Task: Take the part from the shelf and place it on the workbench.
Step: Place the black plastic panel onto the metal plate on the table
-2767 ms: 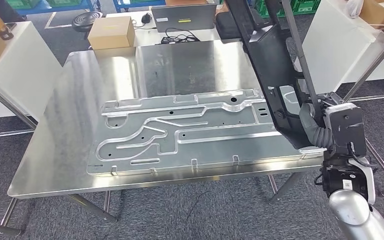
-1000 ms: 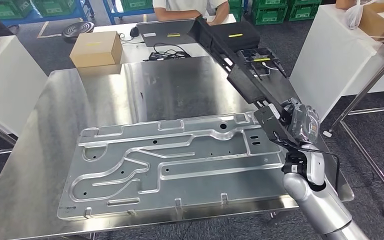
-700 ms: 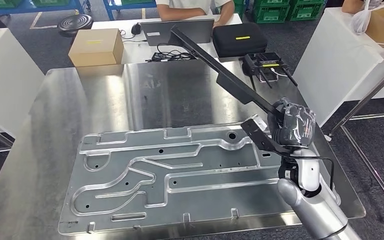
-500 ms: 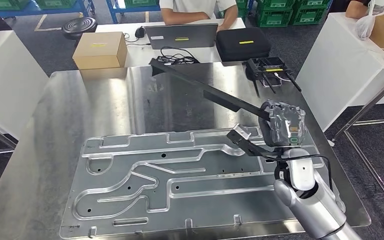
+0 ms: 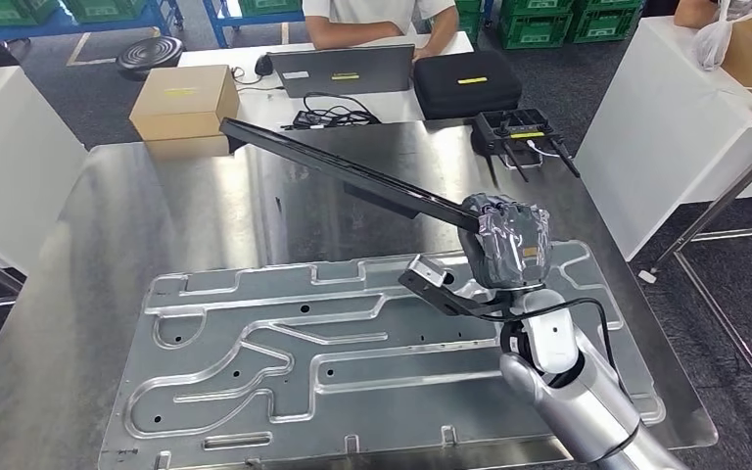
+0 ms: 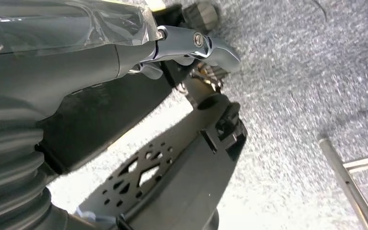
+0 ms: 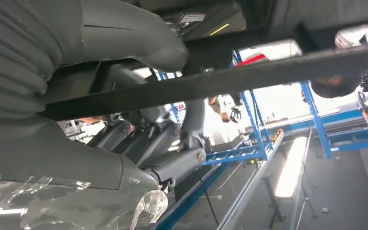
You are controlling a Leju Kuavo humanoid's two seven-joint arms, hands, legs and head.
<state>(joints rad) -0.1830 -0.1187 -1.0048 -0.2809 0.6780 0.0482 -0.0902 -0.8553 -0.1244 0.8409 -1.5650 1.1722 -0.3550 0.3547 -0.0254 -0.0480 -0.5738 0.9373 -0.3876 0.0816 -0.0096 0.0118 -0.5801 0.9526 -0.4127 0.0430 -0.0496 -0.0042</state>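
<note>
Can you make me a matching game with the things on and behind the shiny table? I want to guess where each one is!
Things:
1. long black part
2. cardboard box
3. black case
4. stamped metal panel

Places:
A. lying flat on the workbench
B. behind the workbench, near its far left corner
C. held in the right hand, up above the workbench
D. on the white table beside the laptop

Pairs: 1-C, 2-B, 3-D, 4-A
</note>
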